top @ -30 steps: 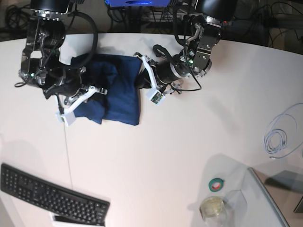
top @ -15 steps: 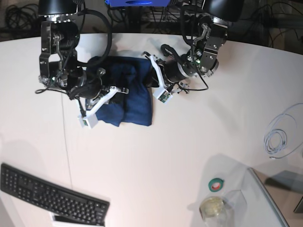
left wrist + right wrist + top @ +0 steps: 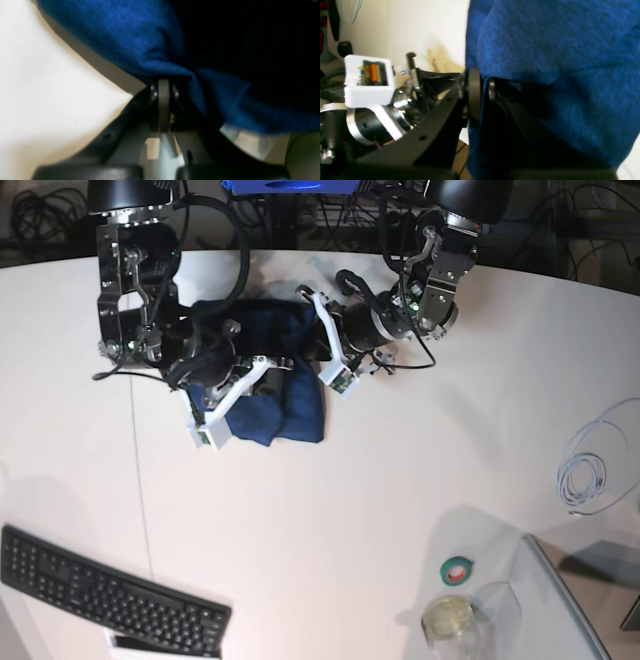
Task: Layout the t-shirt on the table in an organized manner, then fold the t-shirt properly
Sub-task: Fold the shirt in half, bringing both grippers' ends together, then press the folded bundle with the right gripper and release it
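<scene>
The dark navy t-shirt [image 3: 290, 408] lies bunched in a narrow folded heap at the back of the white table [image 3: 300, 520], between my two arms. My left gripper [image 3: 312, 348], on the right in the base view, is shut on the shirt's right edge. In the left wrist view its fingertips [image 3: 163, 86] pinch a fold of the blue fabric [image 3: 140, 37] that drapes over them. My right gripper [image 3: 262, 372] reaches in from the left and is shut on the shirt's middle. Its pads [image 3: 474, 87] clamp cloth [image 3: 545, 50] in the right wrist view.
A black keyboard [image 3: 110, 595] lies at the front left. A coiled white cable [image 3: 590, 470] sits at the right edge. A green tape roll [image 3: 459, 569], a glass jar [image 3: 448, 620] and a clear box [image 3: 575, 605] stand at the front right. A thin seam [image 3: 140, 480] crosses the table.
Both arms carried the shirt to the right. The right arm closed in on the left one, so the heap is narrower and more bunched than a second ago.
</scene>
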You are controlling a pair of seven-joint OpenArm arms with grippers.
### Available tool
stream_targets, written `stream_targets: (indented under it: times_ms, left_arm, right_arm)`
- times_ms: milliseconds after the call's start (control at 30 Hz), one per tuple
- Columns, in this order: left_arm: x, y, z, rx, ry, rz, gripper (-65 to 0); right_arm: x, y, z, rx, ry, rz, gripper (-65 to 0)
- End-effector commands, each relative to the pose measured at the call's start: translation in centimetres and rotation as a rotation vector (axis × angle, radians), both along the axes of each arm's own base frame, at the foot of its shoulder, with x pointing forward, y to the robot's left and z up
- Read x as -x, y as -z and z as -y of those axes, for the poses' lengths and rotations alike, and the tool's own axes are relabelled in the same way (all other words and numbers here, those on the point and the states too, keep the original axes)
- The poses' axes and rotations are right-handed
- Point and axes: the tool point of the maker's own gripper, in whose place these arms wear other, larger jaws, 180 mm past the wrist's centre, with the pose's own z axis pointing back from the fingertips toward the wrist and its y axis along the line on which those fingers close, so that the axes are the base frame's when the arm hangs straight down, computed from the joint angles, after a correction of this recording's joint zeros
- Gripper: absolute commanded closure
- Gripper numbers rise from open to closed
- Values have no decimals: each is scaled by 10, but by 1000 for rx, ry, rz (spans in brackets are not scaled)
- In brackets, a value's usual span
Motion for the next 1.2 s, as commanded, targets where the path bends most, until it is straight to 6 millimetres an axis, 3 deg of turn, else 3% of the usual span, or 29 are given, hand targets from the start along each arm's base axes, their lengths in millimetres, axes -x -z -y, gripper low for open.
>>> stream_targets:
  times_ms: [0, 267, 433, 500, 633, 733, 933, 1067, 1167]
  left_arm:
    - [-12, -13, 4, 30, -8, 42, 0]
    - [-14, -28, 5, 40, -7, 87, 0]
    - [-13, -31, -6, -20, 17, 83, 0]
    - [-13, -35, -16, -56, 27, 92, 0]
    - [-20, -44, -62, -119, -79, 105, 0]
    - [-19, -47, -117, -205, -168, 105, 0]
    - [11, -45, -220, -365, -306, 58, 0]
    - [34, -49, -271, -436, -406, 30, 0]
    - [44, -54, -299, -472, -468, 23, 0]
  right_arm:
    - [-9, -12, -8, -34, 4, 47, -8]
    - [-3, -16, -31, -49, -62, 57, -20]
    - [-3, -17, -34, -50, -71, 64, -192]
    - [-4, -18, -34, -50, -71, 65, -225]
    - [-4, -19, -36, -51, -79, 69, -236]
    - [-3, -19, -38, -51, -86, 68, -237]
    - [-4, -24, -56, -40, -118, 61, -245]
    - [-7, -28, -66, -14, -144, 63, -344]
    - [-8, -24, -73, 5, -155, 44, -348]
